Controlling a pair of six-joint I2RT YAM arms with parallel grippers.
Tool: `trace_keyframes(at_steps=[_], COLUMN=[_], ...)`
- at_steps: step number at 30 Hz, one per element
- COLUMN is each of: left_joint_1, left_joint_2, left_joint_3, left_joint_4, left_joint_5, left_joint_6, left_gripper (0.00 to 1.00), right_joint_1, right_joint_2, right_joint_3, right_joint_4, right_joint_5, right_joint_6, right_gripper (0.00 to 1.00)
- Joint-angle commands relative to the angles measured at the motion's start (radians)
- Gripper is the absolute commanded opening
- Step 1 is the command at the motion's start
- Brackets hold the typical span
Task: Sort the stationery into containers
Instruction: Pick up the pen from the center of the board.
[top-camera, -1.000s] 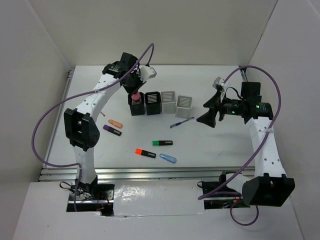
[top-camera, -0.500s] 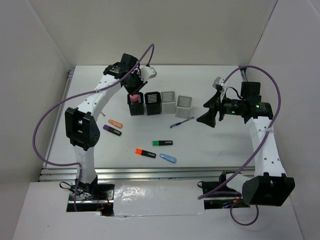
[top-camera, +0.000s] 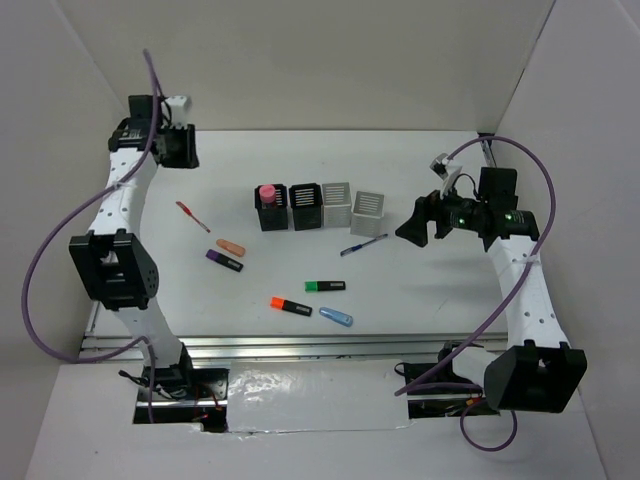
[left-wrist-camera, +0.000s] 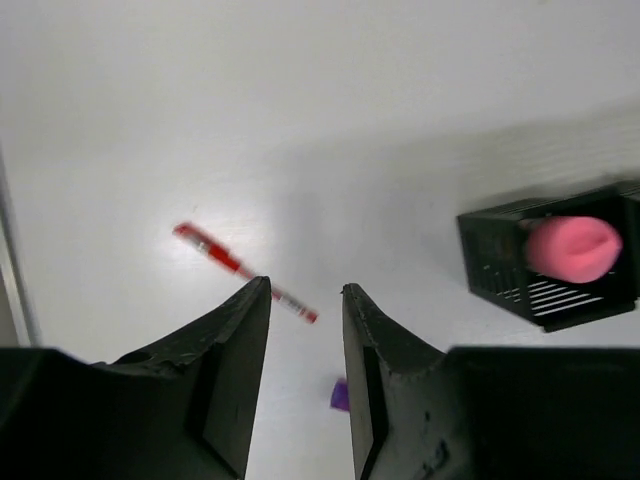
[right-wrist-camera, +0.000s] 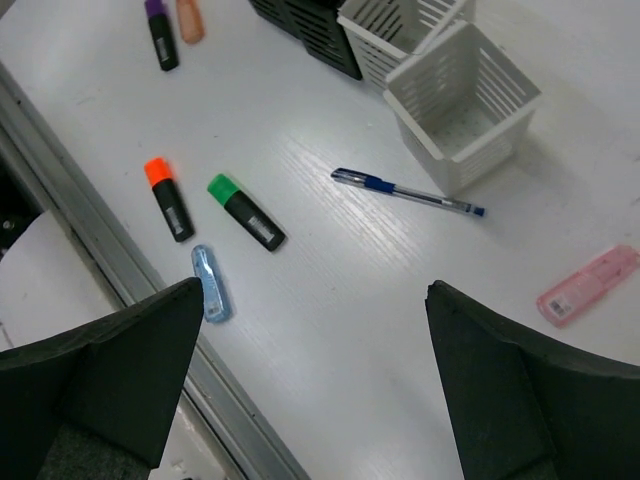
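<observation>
Top external: shows the left gripper (top-camera: 178, 150) gone from above the leftmost black cup (top-camera: 270, 220) and swung out to the far left rear of the table (top-camera: 440, 300), with a pink marker (top-camera: 267, 192) now standing upright in that cup. Reads as one piece delivered and let go. Borne out from the left wrist: fingers (left-wrist-camera: 230, 350) a little apart with nothing between them, high over a red pen (top-camera: 193, 216) lying on the table. Points to that pen as a likely next pick, though only as a guess. Finds the right gripper (top-camera: 412, 228) barely shifted, hovering to the right of the cups, fingers spread wide and empty. Counts four containers in a row, side by side: two black on the left, two light grey on the right. Sees nothing inside the rightmost grey cup (top-camera: 367, 228) from the right wrist; cannot tell for the second black cup (top-camera: 305, 218) or the other grey cup (top-camera: 337, 215). Leaves much still loose: a peach marker (top-camera: 231, 246) just beside a purple marker (top-camera: 225, 260), a blue pen (top-camera: 363, 245) near the rightmost grey cup, then a green marker (top-camera: 326, 286), an orange marker (top-camera: 291, 306) and a light blue marker (top-camera: 335, 317) nearer the front, plus a pale pink piece (right-wrist-camera: 588, 285) seen only from the right wrist.
</observation>
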Motion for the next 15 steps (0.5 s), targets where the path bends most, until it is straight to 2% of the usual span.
trace_keyframes(at_steps=[1,2,3,5,6,8,10,11,14,15], left_joint_1=[0.053,0.087,0.098,0.144,0.164,0.196,0.198,0.199,0.165,0.149], left_joint_2=[-0.079,-0.085,-0.1,-0.164,-0.185,-0.17,-0.13,-0.105,-0.08,-0.073], left_joint_3=[-0.123,-0.146,-0.204,-0.298,-0.383,-0.418,-0.378,-0.375,-0.384,-0.384], left_joint_4=[0.031,0.006,-0.018,0.021,0.055,0.118,0.095,0.106,0.152,0.158], left_joint_5=[-0.021,0.052,0.161,0.234,0.254,0.19,0.084,0.012,-0.129,-0.25], left_joint_6=[-0.101,-0.057,0.088,0.144,0.12,0.049,-0.029,-0.117,-0.257,-0.294], left_gripper=[0.47,0.47,0.49,0.54,0.67,0.68,0.62,0.62,0.63,0.63], right_joint_1=[-0.016,-0.019,-0.019,-0.022,-0.022,-0.022,-0.023,-0.025,-0.025,-0.025], right_joint_2=[-0.003,-0.005,-0.009,-0.032,-0.042,-0.051,-0.055,-0.055,-0.055,-0.057], right_joint_3=[0.008,0.002,-0.012,-0.032,-0.049,-0.061,-0.066,-0.069,-0.069,-0.067], right_joint_4=[0.068,0.07,0.081,0.09,0.094,0.094,0.093,0.091,0.09,0.091], right_joint_5=[0.098,0.095,0.089,0.083,0.076,0.073,0.069,0.069,0.066,0.064], right_joint_6=[0.081,0.079,0.078,0.068,0.064,0.061,0.062,0.065,0.073,0.073], right_gripper=[0.98,0.97,0.97,0.97,0.97,0.97,0.97,0.97,0.97,0.97])
